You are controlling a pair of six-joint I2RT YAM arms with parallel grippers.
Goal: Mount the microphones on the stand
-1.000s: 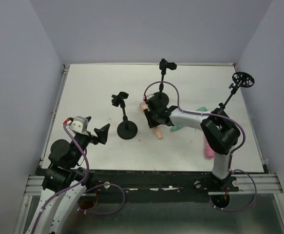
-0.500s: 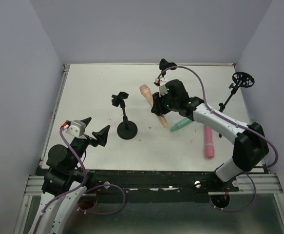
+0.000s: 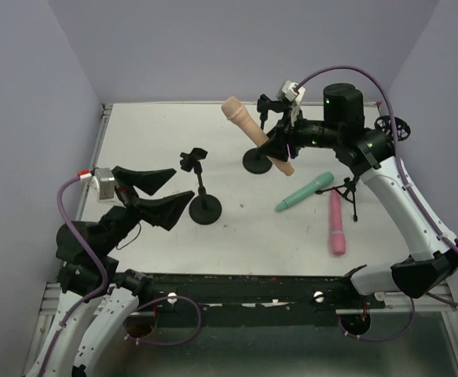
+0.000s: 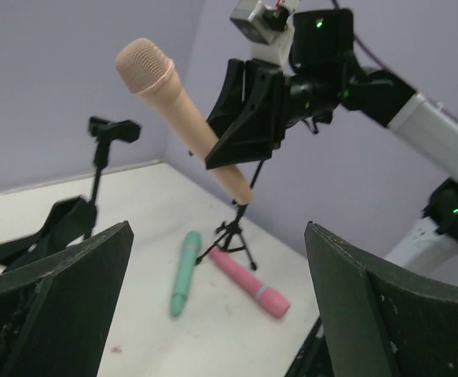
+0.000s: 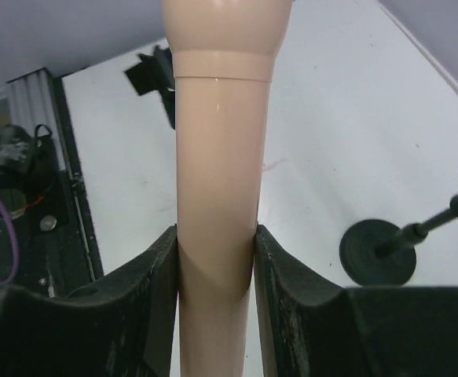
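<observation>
My right gripper (image 3: 276, 147) is shut on the peach-tan microphone (image 3: 252, 133) and holds it tilted high above the table, head up to the left; it also shows in the right wrist view (image 5: 217, 181) and the left wrist view (image 4: 183, 126). The mint-teal microphone (image 3: 303, 192) and the pink microphone (image 3: 336, 224) lie on the table at the right; the left wrist view shows the teal one (image 4: 182, 272) and the pink one (image 4: 248, 283) too. My left gripper (image 3: 162, 192) is open and empty, raised at the left.
A black round-base stand (image 3: 203, 206) with a clip stands mid-table. Another round-base stand (image 3: 258, 159) stands behind the held microphone. A tripod stand (image 3: 353, 192) with a round holder (image 3: 392, 127) is at the right, next to the pink microphone.
My right gripper has lifted the peach-tan microphone from the table up and back to the right. My left arm has risen and turned toward the middle.
</observation>
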